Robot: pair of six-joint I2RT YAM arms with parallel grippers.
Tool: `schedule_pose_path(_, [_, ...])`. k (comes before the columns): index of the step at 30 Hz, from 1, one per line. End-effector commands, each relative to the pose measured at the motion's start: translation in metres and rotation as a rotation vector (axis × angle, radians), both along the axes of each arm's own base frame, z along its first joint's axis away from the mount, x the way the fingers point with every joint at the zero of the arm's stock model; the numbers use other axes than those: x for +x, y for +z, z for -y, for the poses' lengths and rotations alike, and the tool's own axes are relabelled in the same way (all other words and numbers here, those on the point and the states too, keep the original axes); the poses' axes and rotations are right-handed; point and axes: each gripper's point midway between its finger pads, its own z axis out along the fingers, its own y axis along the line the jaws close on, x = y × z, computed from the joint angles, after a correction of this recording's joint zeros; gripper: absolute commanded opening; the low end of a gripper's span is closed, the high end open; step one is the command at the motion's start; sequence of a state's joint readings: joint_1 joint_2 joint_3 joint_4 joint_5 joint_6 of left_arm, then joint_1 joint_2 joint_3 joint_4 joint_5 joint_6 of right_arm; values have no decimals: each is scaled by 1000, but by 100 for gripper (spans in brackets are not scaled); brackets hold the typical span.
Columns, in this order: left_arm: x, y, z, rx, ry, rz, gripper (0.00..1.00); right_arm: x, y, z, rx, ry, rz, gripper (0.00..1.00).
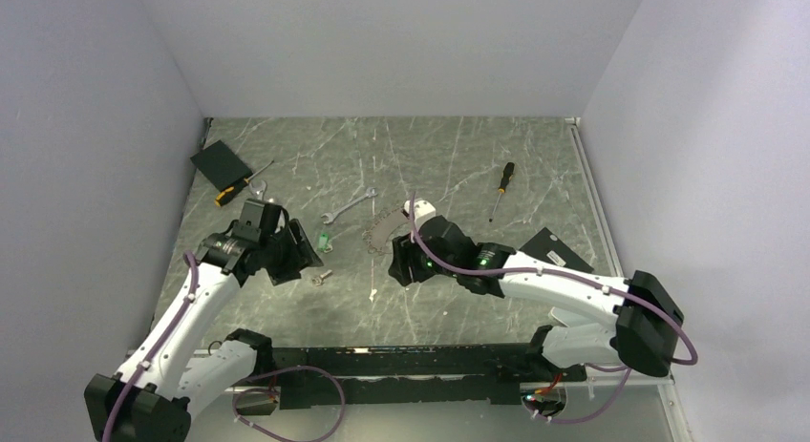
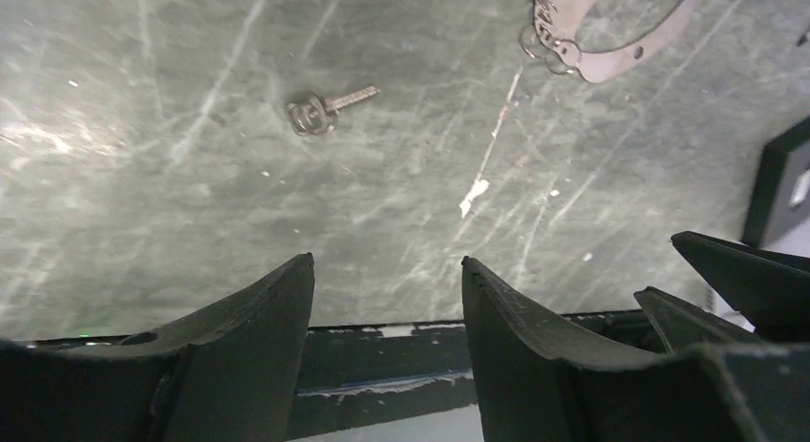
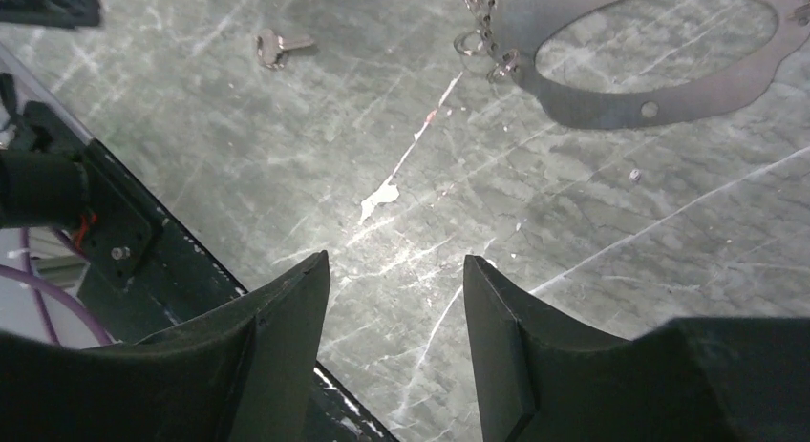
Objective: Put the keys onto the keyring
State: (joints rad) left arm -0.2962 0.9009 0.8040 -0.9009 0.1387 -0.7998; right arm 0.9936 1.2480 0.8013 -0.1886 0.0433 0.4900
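A small silvery key (image 1: 321,278) (image 2: 320,110) (image 3: 277,48) lies flat on the marble table, and a green-headed key (image 1: 325,240) lies just beyond it. The keyring (image 1: 383,228) (image 2: 621,55) (image 3: 611,113), a dull grey oval metal loop with small rings at one end, lies right of the keys. My left gripper (image 1: 298,259) (image 2: 387,265) hovers left of the keys, open and empty. My right gripper (image 1: 401,266) (image 3: 394,261) hovers on the near side of the keyring, also open and empty. Neither touches anything.
A thin scratch with a white end (image 1: 373,291) (image 2: 473,189) (image 3: 382,199) lies between the grippers. A silver wrench (image 1: 349,207), two screwdrivers (image 1: 501,188) (image 1: 241,185) and a black card (image 1: 220,161) lie farther back. The black rail (image 1: 401,361) runs along the near edge.
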Motion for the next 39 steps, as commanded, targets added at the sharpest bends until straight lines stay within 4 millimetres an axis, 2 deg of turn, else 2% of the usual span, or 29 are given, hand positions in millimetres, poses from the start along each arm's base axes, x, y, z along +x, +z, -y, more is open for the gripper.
schedule_pose_path(1, [19, 20, -19, 144, -29, 105, 63, 3, 1, -16, -19, 23, 1, 60])
schedule_pose_path(3, [26, 16, -19, 177, -83, 128, 64, 10, -2, -17, -50, -3, 7, 63])
schedule_pose_path(5, [31, 3, -18, 214, -138, 117, 65, 18, -6, -13, -86, -48, 13, 66])
schedule_pose_path(8, [42, -7, -7, 267, -208, 139, 67, 26, -8, -4, -131, -116, 20, 74])
schedule_pose_path(11, [57, -14, 1, 364, -261, 190, 68, 25, -10, 2, -147, -131, 17, 80])
schedule_pose_path(14, [70, -23, 5, 430, -290, 202, 68, 19, -14, 12, -156, -145, 4, 80])
schedule_pose_path(18, [84, -37, 6, 472, -283, 165, 61, 8, -19, 30, -149, -174, -18, 80])
schedule_pose_path(22, [80, -48, 10, 459, -263, 62, 51, -4, -23, 50, -136, -199, -36, 79])
schedule_pose_path(26, [78, -62, 12, 483, -319, 69, 52, -11, -25, 61, -121, -213, -39, 79])
schedule_pose_path(29, [91, -65, 11, 526, -353, 109, 51, -14, -25, 65, -117, -213, -37, 79])
schedule_pose_path(31, [102, -66, 10, 543, -360, 110, 46, -14, -23, 66, -116, -210, -33, 78])
schedule_pose_path(33, [110, -68, 15, 538, -401, 87, 35, -14, -21, 68, -123, -211, -26, 78])
schedule_pose_path(35, [114, -73, 22, 536, -478, 67, 31, -13, -17, 70, -120, -217, -19, 77])
schedule_pose_path(37, [116, -75, 30, 524, -577, 70, 35, -15, -14, 73, -104, -221, -17, 77])
schedule_pose_path(39, [120, -75, 28, 548, -618, 73, 45, -18, -11, 75, -85, -224, -18, 77])
